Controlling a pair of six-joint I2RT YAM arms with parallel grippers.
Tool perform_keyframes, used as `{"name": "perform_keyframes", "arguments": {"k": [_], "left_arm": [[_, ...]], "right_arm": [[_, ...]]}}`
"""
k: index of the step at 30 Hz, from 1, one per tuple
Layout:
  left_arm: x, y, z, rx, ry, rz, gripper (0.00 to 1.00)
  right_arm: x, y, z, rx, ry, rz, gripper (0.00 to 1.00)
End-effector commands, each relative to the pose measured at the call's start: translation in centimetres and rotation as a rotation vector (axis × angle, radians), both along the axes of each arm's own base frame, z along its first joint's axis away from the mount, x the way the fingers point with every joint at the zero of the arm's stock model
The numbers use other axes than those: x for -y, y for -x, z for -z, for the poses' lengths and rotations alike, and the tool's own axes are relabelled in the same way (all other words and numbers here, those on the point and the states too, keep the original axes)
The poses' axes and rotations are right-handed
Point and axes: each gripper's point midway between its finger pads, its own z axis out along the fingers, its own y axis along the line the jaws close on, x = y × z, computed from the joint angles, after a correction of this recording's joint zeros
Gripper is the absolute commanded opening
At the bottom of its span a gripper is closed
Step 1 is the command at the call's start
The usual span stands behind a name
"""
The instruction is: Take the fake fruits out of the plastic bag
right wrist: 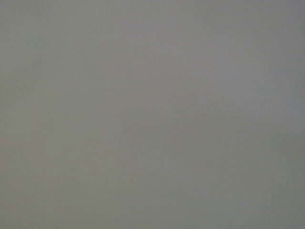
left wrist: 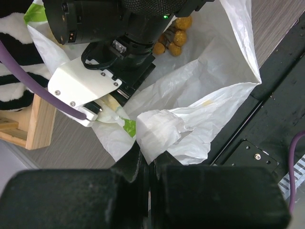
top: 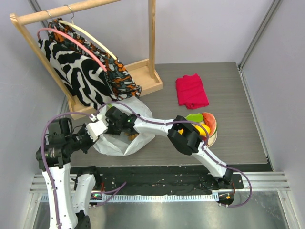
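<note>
Left pincer [left wrist: 145, 160] pinches rim of plastic bag [left wrist: 224, 62] at worktop [top: 228, 95] near-left corner; grape-like cluster [left wrist: 172, 36] inside, lying behind right pincer [left wrist: 110, 109] toward its wrist (grip unreadable), right arm [top: 157, 126] nearer.

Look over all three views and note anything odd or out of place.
The right wrist view is plain blank grey, though the left wrist view shows the right gripper at the plastic bag. Its lens may be covered.
</note>
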Motion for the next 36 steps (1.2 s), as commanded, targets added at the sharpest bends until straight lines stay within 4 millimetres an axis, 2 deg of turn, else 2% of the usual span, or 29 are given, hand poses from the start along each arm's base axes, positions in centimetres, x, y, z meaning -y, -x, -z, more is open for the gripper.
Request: {"name": "perform_keyframes", "arguments": {"k": [1, 2, 5, 10, 13, 14, 15, 16, 17, 18, 19, 20, 21, 22, 24, 25, 27, 30, 31, 33, 34, 35, 36], "left_arm": [[1.6, 6.4, 2.1, -0.275, 0.072, 0.013, 0.0], [1.5, 6.4, 2.2, -0.274, 0.069, 0.014, 0.0], [1.3, 6.5, 2.4, -0.275, 0.056, 0.011, 0.0], [1.0, 6.3, 2.6, -0.274, 0.04, 0.007, 0.0], [0.6, 5.7, 2.5, -0.254, 0.02, -0.001, 0.0], [0.5, 5.6, 2.6, -0.252, 0.016, -0.003, 0.0], [0.5, 5.4, 2.5, -0.249, 0.015, -0.003, 0.0], [0.5, 5.1, 2.5, -0.24, 0.014, -0.004, 0.0], [0.5, 5.0, 2.4, -0.236, 0.016, -0.002, 0.0], [0.5, 4.9, 2.4, -0.236, 0.019, -0.001, 0.0], [0.5, 4.7, 2.4, -0.234, 0.021, 0.0, 0.0], [0.6, 4.6, 2.4, -0.234, 0.026, 0.006, 0.0], [0.6, 4.5, 2.4, -0.235, 0.029, 0.004, 0.0], [0.7, 4.6, 2.5, -0.238, 0.025, 0.017, 0.0], [0.6, 4.8, 2.7, -0.242, 0.013, 0.027, 0.0], [0.5, 5.1, 3.1, -0.255, 0.008, 0.032, 0.0], [0.4, 5.2, 3.3, -0.249, -0.01, 0.049, 0.0], [0.5, 5.5, 3.5, -0.243, -0.01, 0.056, 0.0], [0.6, 5.5, 3.5, -0.24, -0.007, 0.059, 0.0], [0.6, 5.6, 3.6, -0.24, -0.008, 0.056, 0.0], [0.2, 5.6, 3.8, -0.245, -0.026, 0.047, 0.0], [0.0, 5.7, 3.9, -0.245, -0.039, 0.04, 0.0], [-0.4, 5.8, 4.1, -0.251, -0.065, 0.033, 0.0]], "right_arm": [[-1.6, 0.2, -2.9, 0.008, -0.07, -0.045, 0.42], [-1.6, 0.4, -3.1, 0.0, -0.072, -0.054, 0.35], [-1.3, 0.6, -4.0, -0.001, -0.065, -0.058, 0.26], [0.9, 0.6, -5.2, 0.02, -0.025, -0.049, 0.15], [3.2, 1.1, -5.7, 0.025, 0.001, -0.043, 0.11], [4.4, 1.6, -5.0, 0.013, 0.026, -0.043, 0.11], [4.9, 1.8, -6.5, 0.025, 0.008, -0.038, 0.1], [5.5, 1.8, -6.8, 0.027, 0.009, -0.033, 0.1], [6.6, 2.2, -6.3, 0.017, 0.026, -0.027, 0.09], [7.1, 2.3, -8.0, 0.029, 0.0, -0.023, 0.08], [7.6, 2.5, -8.3, 0.028, -0.002, -0.022, 0.08], [8.5, 2.9, -7.6, 0.016, 0.018, -0.019, 0.08], [9.0, 3.2, -8.9, 0.028, 0.0, -0.018, 0.08], [9.8, 3.6, -8.0, 0.014, 0.024, -0.018, 0.08], [10.8, 4.1, -7.8, 0.007, 0.036, -0.014, 0.12], [11.8, 4.6, -7.2, -0.004, 0.051, -0.015, 0.19], [12.4, 5.0, -6.6, -0.017, 0.052, -0.005, 0.29], [12.5, 5.2, -6.8, -0.027, 0.036, 0.004, 0.37], [11.8, 4.9, -7.9, -0.018, 0.01, 0.005, 0.38], [10.7, 4.7, -8.7, -0.03, -0.017, 0.003, 0.41], [9.4, 4.2, -10.7, -0.017, -0.065, 0.005, 0.42], [8.6, 4.2, -10.4, -0.036, -0.067, -0.005, 0.42], [7.8, 3.9, -11.1, -0.038, -0.09, -0.008, 0.43]]}}
